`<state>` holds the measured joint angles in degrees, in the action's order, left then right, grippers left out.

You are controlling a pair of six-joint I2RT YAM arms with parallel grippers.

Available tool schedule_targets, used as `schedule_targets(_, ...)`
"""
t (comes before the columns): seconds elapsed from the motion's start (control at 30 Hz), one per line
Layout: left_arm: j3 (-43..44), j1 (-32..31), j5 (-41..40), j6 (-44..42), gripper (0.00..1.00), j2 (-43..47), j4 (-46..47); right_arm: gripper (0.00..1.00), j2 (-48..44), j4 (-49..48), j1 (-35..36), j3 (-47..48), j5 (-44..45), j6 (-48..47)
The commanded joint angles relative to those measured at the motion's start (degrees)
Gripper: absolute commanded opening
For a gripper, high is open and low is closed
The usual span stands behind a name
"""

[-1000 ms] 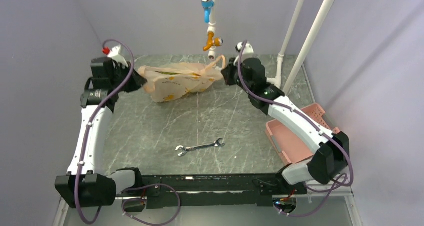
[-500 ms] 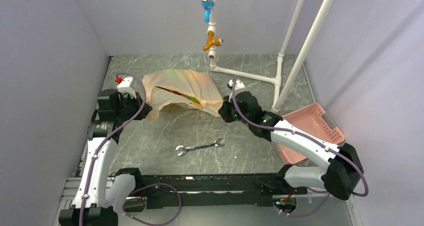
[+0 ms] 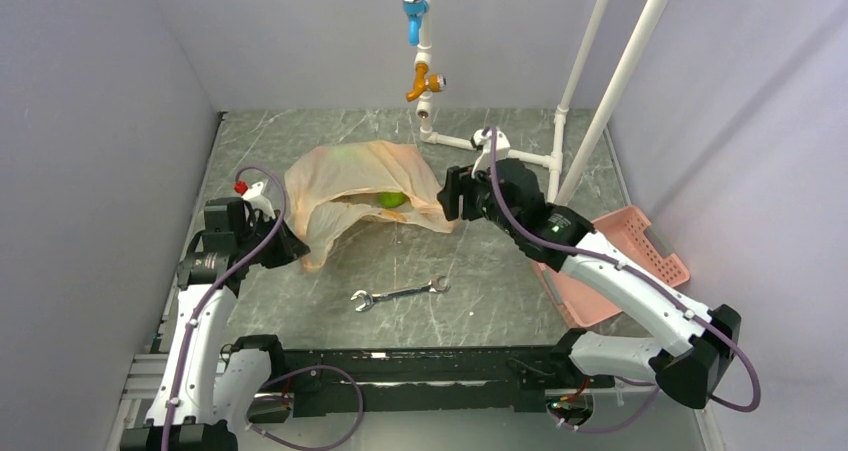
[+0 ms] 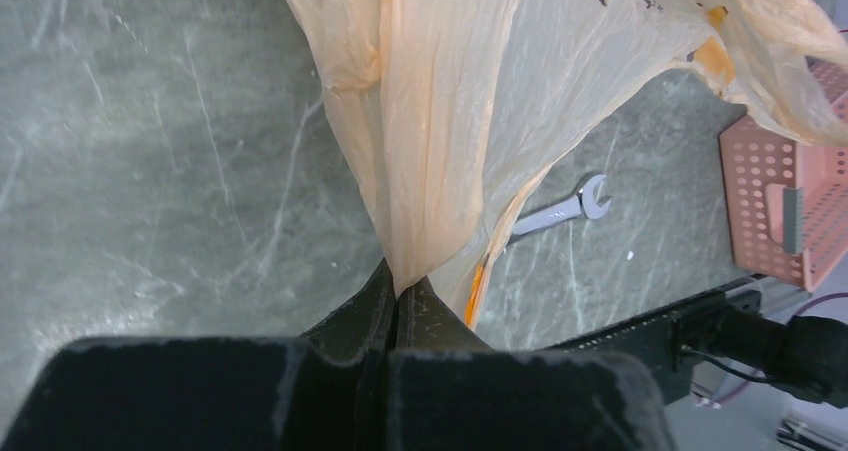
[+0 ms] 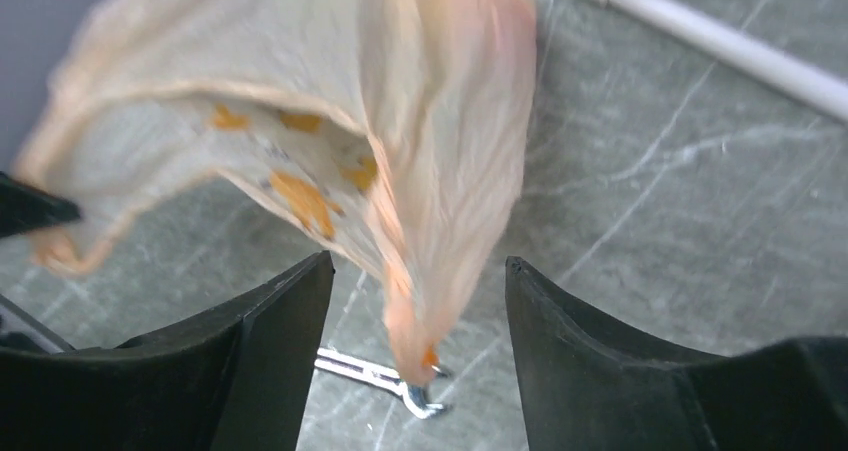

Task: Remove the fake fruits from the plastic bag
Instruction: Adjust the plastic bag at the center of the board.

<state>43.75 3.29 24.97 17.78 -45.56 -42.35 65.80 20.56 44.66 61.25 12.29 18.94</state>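
Observation:
The peach-orange plastic bag (image 3: 352,171) lies slumped on the table's back middle, mouth gaping toward the camera. One green fake fruit (image 3: 392,199) shows inside the opening; other fruits are hidden. My left gripper (image 3: 293,250) is shut on the bag's left corner, the film pinched between its fingertips (image 4: 412,301) and stretched away as the bag (image 4: 470,111). My right gripper (image 3: 447,199) stands open at the bag's right edge. In the right wrist view a blurred corner of the bag (image 5: 420,221) hangs loose between the spread fingers of the right gripper (image 5: 418,271), touching neither.
A silver wrench (image 3: 398,294) lies on the table in front of the bag. A pink slotted basket (image 3: 640,241) sits at the right edge under my right arm. White pipes (image 3: 505,151) and a valve stand run along the back right.
My right gripper has opened and let go of the bag's right corner, which dropped. Both arms lowered the bag from the back; the left drew its corner nearer. The green fruit now shows.

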Motion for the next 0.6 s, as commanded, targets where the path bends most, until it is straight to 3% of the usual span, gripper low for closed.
schedule_targets(0.0,1.2,0.0,1.2,4.5,0.0,3.3,-5.1,0.7,-1.0,-3.5,1.6,6.4,-1.3,-1.9)
schedule_targets(0.13,1.1,0.0,0.6,5.1,0.0,6.4,-6.5,0.74,4.3,-11.7,5.4,7.7,-8.2,-2.0)
schedule_targets(0.3,0.5,0.0,2.7,4.0,0.0,6.9,-8.1,0.65,12.3,-21.2,10.0,7.6,-12.0,-2.2)
schedule_targets(0.37,0.7,0.0,2.7,3.7,0.0,7.1,-8.7,0.59,15.6,-24.6,10.4,6.9,-12.0,-1.8)
schedule_targets(0.47,1.1,-0.1,2.6,3.0,0.02,7.8,-9.8,0.4,20.7,-27.6,10.6,5.8,-12.0,-1.3)
schedule_targets(0.57,2.2,0.0,2.3,2.0,0.05,8.4,-11.1,0.33,24.1,-29.8,10.9,4.6,-10.1,-1.4)
